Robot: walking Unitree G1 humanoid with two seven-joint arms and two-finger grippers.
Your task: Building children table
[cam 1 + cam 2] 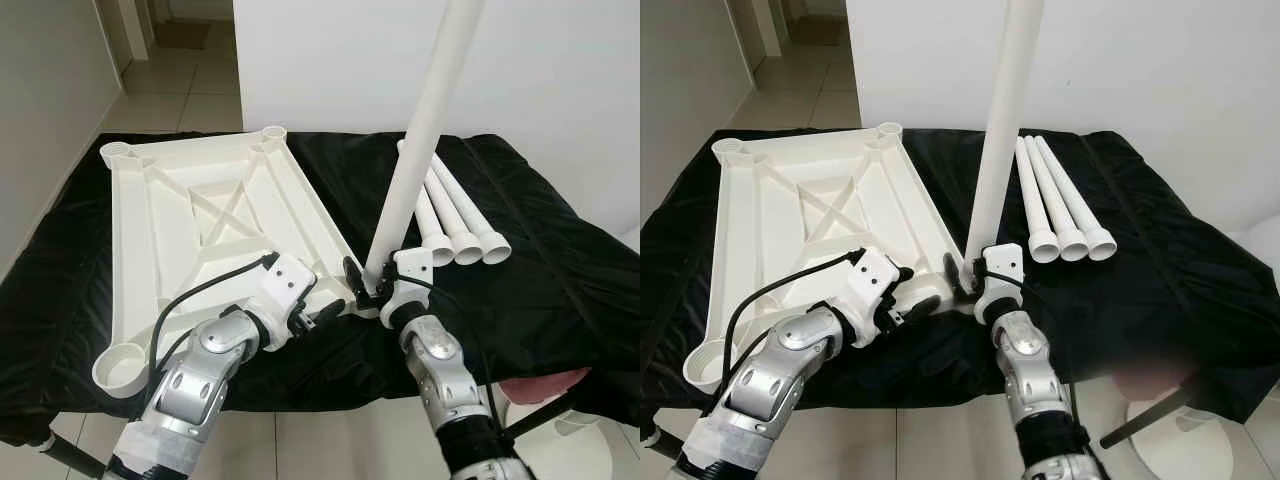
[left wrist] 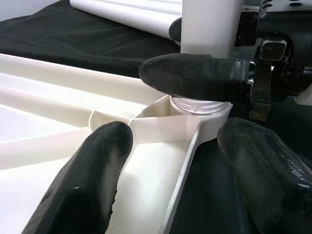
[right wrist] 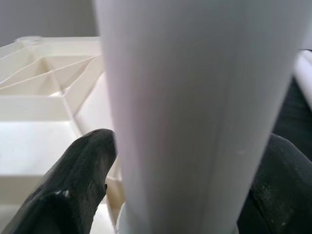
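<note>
A white table top (image 1: pixel 200 215) lies upside down on the black cloth, with round sockets at its corners. My right gripper (image 1: pixel 368 285) is shut on a white table leg (image 1: pixel 420 130) that stands upright, slightly tilted, in the near right corner socket (image 2: pixel 202 105). In the right wrist view the leg (image 3: pixel 195 112) sits between both fingers (image 3: pixel 73 185). My left gripper (image 1: pixel 325 312) is open just left of that corner, its fingers (image 2: pixel 97 170) straddling the table top's rim without closing on it. Three more legs (image 1: pixel 455 215) lie side by side on the cloth to the right.
The black cloth (image 1: pixel 560 270) covers a low work surface against a white wall. A tiled corridor (image 1: pixel 190 80) opens at the back left. Something pink (image 1: pixel 540 385) and a white round base (image 1: pixel 570 440) sit below the surface's front right edge.
</note>
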